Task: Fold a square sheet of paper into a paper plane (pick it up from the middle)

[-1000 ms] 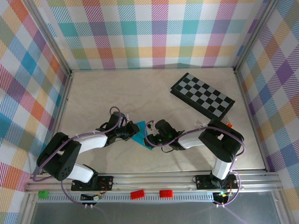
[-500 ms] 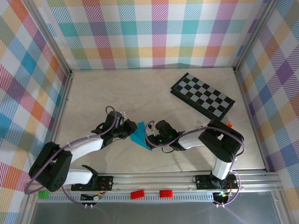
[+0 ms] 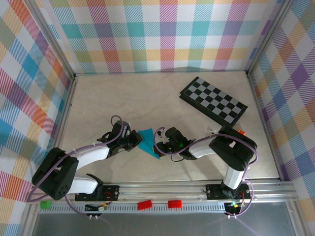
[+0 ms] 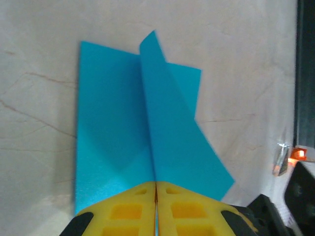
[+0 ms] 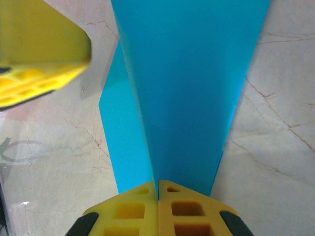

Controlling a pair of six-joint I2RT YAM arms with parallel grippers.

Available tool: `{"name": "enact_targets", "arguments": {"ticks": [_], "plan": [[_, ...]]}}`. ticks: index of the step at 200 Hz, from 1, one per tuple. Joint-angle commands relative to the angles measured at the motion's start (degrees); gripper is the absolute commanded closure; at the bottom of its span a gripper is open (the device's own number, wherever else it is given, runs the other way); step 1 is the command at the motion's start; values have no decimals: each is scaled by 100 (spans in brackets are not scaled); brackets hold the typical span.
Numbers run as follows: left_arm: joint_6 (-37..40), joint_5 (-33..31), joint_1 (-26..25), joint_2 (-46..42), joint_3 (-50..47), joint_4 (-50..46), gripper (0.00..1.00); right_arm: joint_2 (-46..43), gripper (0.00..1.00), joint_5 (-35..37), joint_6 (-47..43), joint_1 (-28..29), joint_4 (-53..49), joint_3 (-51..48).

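The square sheet of paper (image 3: 146, 139) is cyan-blue and folded into a pointed shape with a raised centre crease. It lies low over the table's middle, between my two grippers. My left gripper (image 3: 137, 140) is shut on the paper's left end, pinching the crease (image 4: 156, 183) where two flaps (image 4: 118, 123) spread out. My right gripper (image 3: 158, 143) is shut on the opposite end (image 5: 158, 186), and the paper (image 5: 187, 83) rises steeply ahead of it. A yellow fingertip (image 5: 39, 54) of the left gripper shows at the upper left of the right wrist view.
A black-and-grey checkered board (image 3: 213, 100) lies at the back right. A small orange piece (image 3: 241, 132) sits near the right wall. Patterned walls close in three sides. The metal rail (image 3: 162, 189) with the arm bases runs along the front edge.
The right jaws have closed onto the paper's end. The left arm has swung and its elbow has shifted, with the paper still pinched; the paper has stayed in about the same place.
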Motion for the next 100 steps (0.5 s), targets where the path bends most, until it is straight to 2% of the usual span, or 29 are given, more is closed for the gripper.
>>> {"name": "enact_targets", "arguments": {"ticks": [1,37,69,100], "plan": [[-89,113,-54,99,-90,179,92,-118,95,-130,149,-13,128,-50],[-124,108,-54,44,-128,250,94,21,95,-156,331,-13,355,-169],[-36,325,-54,-206,-163,731,96,93,95,-139,439,-13,525,-279],[106,691,-79,34,14,1062,99,142,95,-214,450,-31,527,-279]]}}
